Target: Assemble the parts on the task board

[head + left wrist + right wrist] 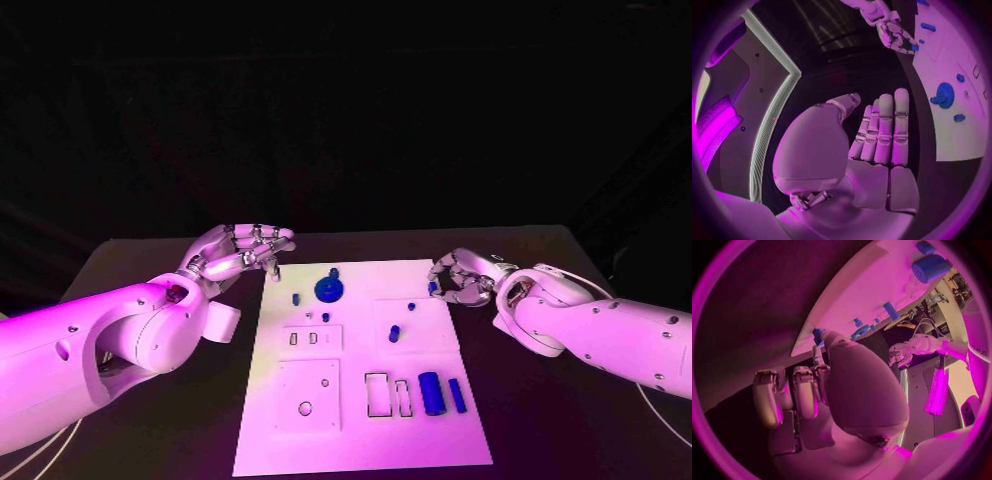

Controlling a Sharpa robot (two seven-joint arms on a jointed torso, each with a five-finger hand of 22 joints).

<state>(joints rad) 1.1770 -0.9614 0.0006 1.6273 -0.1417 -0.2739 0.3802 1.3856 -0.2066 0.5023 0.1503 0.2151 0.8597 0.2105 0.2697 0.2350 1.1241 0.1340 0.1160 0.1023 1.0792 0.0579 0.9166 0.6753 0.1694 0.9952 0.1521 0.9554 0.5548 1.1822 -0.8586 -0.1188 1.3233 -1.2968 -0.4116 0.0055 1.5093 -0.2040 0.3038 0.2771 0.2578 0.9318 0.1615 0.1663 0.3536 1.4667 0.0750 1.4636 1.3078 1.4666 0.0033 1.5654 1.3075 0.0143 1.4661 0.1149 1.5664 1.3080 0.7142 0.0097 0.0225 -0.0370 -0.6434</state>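
I see the task board (pixel 361 440) lying in the middle of the black table (pixel 188 420), long side running from the near edge toward the far edge. On it, near its far edge, a round blue disc part (pixel 329 290) stands with a small blue peg (pixel 333 271) just beyond it. A short blue pin (pixel 296 298) sits toward the board's left edge, and another small blue piece (pixel 394 334) stands upright around the board's middle. Close to the near right corner, a thick blue cylinder (pixel 430 386) and a thinner blue bar (pixel 456 394) lie side by side next to two rectangular slots (pixel 389 394).

My left hand (pixel 242 252) hovers off the board's far left corner, fingers loosely extended together, gripping nothing; the left wrist view shows the palm (pixel 879 145) bare. My right hand (pixel 464 278) sits at the board's far right edge with fingers curled inward. A small blue part (pixel 433 287) shows at its fingertips on the board's edge; I cannot tell whether it is pinched or merely beside them.
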